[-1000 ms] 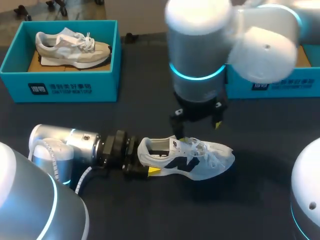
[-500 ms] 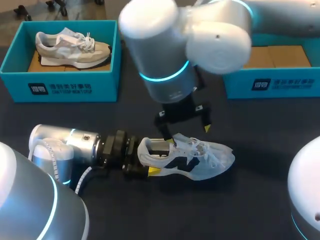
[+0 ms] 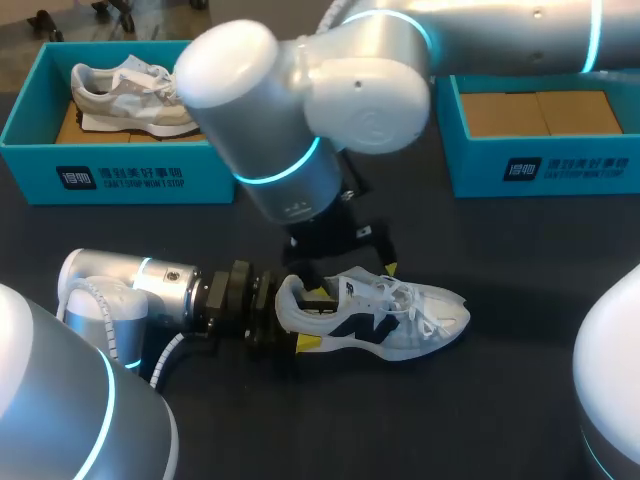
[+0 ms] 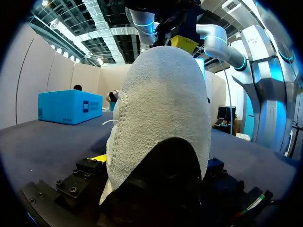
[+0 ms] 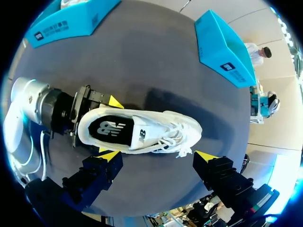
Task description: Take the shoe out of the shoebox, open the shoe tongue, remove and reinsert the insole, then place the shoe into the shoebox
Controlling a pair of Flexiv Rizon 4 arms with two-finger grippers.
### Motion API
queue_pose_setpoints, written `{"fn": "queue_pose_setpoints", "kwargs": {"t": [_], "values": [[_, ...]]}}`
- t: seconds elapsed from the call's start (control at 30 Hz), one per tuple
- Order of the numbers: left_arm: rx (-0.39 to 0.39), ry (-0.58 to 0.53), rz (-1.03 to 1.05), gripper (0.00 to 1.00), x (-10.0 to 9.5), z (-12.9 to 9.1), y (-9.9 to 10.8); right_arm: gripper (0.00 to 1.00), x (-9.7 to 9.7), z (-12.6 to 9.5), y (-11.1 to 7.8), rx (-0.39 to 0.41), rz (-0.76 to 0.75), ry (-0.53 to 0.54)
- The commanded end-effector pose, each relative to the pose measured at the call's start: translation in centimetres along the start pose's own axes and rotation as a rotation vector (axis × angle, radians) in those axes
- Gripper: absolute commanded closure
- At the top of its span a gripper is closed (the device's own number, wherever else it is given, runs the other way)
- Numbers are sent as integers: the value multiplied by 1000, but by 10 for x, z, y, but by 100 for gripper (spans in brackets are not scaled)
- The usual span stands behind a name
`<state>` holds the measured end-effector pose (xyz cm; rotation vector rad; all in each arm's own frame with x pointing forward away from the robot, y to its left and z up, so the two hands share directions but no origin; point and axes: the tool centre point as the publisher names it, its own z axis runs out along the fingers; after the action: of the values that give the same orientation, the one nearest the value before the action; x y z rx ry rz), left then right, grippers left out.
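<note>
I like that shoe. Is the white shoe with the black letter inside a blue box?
No, the white shoe lies on the dark table, heel in the left gripper.

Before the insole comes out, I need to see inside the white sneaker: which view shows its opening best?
The right wrist view: it looks straight down into the white sneaker, insole in sight. The head view sees the opening at a slant, below the right gripper. The left wrist view shows only the heel.
</note>
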<state>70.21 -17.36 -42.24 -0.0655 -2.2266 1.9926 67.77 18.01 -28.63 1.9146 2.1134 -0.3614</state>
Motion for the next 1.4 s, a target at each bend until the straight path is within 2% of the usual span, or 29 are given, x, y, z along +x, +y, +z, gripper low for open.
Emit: {"fn": "queue_pose_setpoints", "kwargs": {"t": [0.03, 0.77, 1.13, 1.4], "values": [[0, -4, 1, 100, 0, 1, 1, 0, 12, 5, 5, -9, 4, -93], [0, -4, 1, 100, 0, 1, 1, 0, 20, 38, 13, -53, 84, -158], [0, -4, 1, 100, 0, 1, 1, 0, 11, 54, 13, -54, 135, -170], [0, -4, 1, 100, 0, 1, 1, 0, -6, 60, 6, -56, 172, -157]]}}
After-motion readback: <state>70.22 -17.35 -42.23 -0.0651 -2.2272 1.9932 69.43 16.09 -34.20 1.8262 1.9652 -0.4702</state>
